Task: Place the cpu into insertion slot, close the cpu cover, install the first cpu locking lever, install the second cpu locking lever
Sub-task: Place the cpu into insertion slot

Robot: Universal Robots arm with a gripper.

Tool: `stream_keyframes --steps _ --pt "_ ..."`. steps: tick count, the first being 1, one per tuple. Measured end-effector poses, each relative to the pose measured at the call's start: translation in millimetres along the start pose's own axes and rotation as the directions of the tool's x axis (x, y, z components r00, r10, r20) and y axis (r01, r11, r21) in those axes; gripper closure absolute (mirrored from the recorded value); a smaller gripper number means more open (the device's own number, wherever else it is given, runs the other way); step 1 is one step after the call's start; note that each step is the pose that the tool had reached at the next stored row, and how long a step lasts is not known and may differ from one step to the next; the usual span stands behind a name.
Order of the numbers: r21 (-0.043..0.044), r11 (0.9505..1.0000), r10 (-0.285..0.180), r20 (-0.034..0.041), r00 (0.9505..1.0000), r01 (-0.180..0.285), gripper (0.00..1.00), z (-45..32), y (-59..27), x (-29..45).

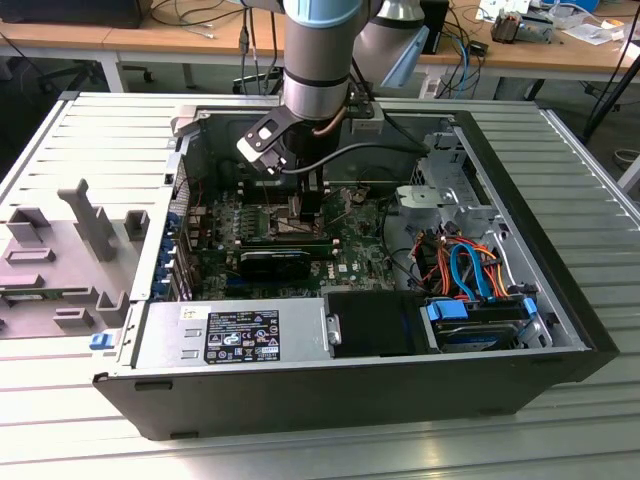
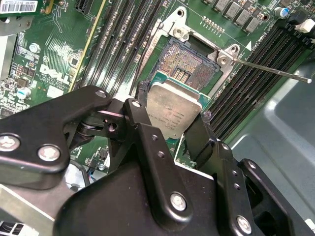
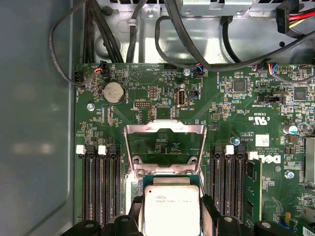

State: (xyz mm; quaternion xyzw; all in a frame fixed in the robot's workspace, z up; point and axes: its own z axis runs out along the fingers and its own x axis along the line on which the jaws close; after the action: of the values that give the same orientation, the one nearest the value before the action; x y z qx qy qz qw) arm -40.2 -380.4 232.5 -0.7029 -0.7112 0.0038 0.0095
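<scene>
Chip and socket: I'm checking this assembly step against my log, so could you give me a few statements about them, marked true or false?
1. The pincer grips the chip between its fingers. True.
2. The cover is shut over the socket. False: the cover is swung open, and the socket shows bare contacts in the second wrist view.
3. The chip lies flat inside the socket, free of the pincer. False: it is held in the pincer and overlaps only part of the socket.
4. A thin metal lever sticks out, unlatched, beside the socket. True.
</scene>
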Motion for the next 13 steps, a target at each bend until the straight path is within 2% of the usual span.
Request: stream_keyframes --steps 2,4,13 --pt "0.0 1.0 0.0 0.0 1.0 0.0 0.45 0.4 0.0 0.0" --pt "0.0 1.0 0.0 0.0 1.0 0.0 0.45 4.3 0.1 0.0" --pt "-0.0001 1.0 0.0 -0.0002 1.0 0.0 0.45 7.6 0.1 0.0"
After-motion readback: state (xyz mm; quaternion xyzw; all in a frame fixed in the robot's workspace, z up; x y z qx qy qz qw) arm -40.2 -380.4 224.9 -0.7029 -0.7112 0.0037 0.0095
